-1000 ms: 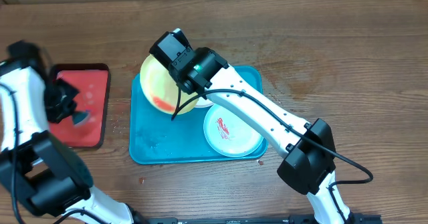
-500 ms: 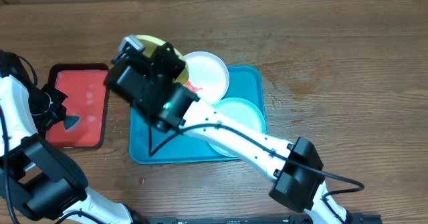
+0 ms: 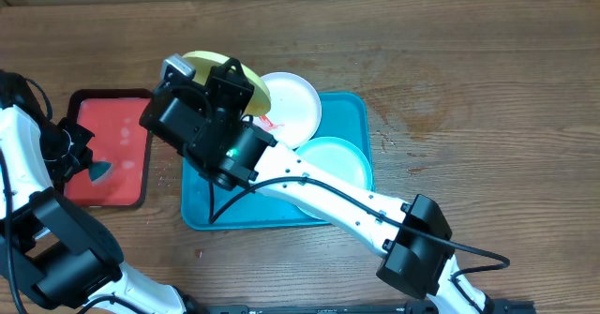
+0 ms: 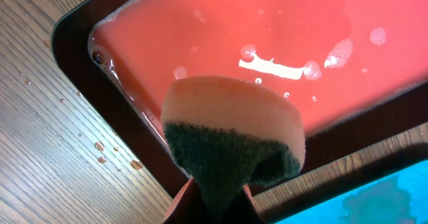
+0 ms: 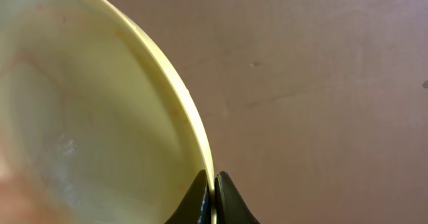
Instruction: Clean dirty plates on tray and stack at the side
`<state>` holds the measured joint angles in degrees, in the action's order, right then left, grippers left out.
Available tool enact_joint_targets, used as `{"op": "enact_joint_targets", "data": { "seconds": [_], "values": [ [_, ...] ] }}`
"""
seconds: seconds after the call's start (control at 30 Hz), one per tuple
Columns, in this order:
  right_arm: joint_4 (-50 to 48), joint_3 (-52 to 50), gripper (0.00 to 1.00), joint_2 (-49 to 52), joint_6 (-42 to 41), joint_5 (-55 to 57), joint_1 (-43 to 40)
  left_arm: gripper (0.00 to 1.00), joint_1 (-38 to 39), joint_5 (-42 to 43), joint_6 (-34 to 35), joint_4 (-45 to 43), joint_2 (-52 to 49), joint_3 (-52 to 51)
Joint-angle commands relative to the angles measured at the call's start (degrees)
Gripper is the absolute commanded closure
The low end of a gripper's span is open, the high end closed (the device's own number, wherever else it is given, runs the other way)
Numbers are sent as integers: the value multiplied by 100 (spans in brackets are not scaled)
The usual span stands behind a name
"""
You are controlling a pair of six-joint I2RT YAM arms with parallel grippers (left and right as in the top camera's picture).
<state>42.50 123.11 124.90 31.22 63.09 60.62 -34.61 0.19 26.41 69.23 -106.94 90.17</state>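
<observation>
1. Left of the teal tray [image 3: 202, 211], my left fingers [image 3: 77, 153] are clenched on the sponge [image 4: 234, 137], which hangs over the red tray [image 4: 267, 37]
2. Off the teal tray's far-left corner, my right fingers [image 5: 202, 198] pinch the rim of the yellow-green plate [image 3: 211, 66], tilted above the tabletop [image 3: 450, 52]
3. The white plate [image 3: 292, 103] overlaps the teal tray's far rim with a red smear on its near edge, and the mint plate [image 3: 336, 159] lies inside toward the right
4. I judge this the moving step for the yellow-green plate: next, the plate must be set down in the teal tray, the sponge held still
5. Only the overhead view shows all three plates; the right wrist view alone shows the grip on the rim and faint streaks inside the plate; the left wrist view shows foamy water in the red tray
</observation>
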Motion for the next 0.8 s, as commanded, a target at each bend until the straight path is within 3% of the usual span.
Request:
{"op": "enact_joint_targets", "data": {
  "seconds": [0.0,0.17,0.23,0.3,0.37,0.47,0.5,0.53,0.57,0.63,0.7,0.77],
  "values": [
    [-46,190,96,-42,79,273,-179,96,-24,-74,-116,-7,-20,105],
    [-11,184,96,-42,-417,170,-365,96,-24,-57,-116,-7,-20,105],
    [389,179,96,-42,-1047,-918,-391,96,-24,-57,-116,-7,-20,105],
    [789,146,96,-39,-1130,-2511,-455,96,-24,-57,-116,-4,-20,105],
    [839,98,96,-39,-1134,-3018,-514,96,-24,-55,-116,-2,-20,105],
    [485,116,96,-72,-1137,-1532,-535,96,-24,-33,-116,-4,-20,105],
    [-219,116,96,-116,-1137,-35,-535,96,-24,-11,-116,-4,-20,105],
    [-861,116,96,-146,-1137,675,-538,96,-24,-13,-116,-4,-20,105],
    [-975,116,96,-149,-1134,592,-542,96,-24,-13,-116,-4,-20,105],
    [-555,114,96,-151,-942,-378,-542,96,-24,-13,-116,-4,-20,105],
    [210,85,96,-144,-195,-1939,-560,96,-24,-13,-116,-2,-20,105],
    [319,35,96,-133,177,-2238,-568,96,-24,-13,-116,-4,-20,105]
  ]
}}
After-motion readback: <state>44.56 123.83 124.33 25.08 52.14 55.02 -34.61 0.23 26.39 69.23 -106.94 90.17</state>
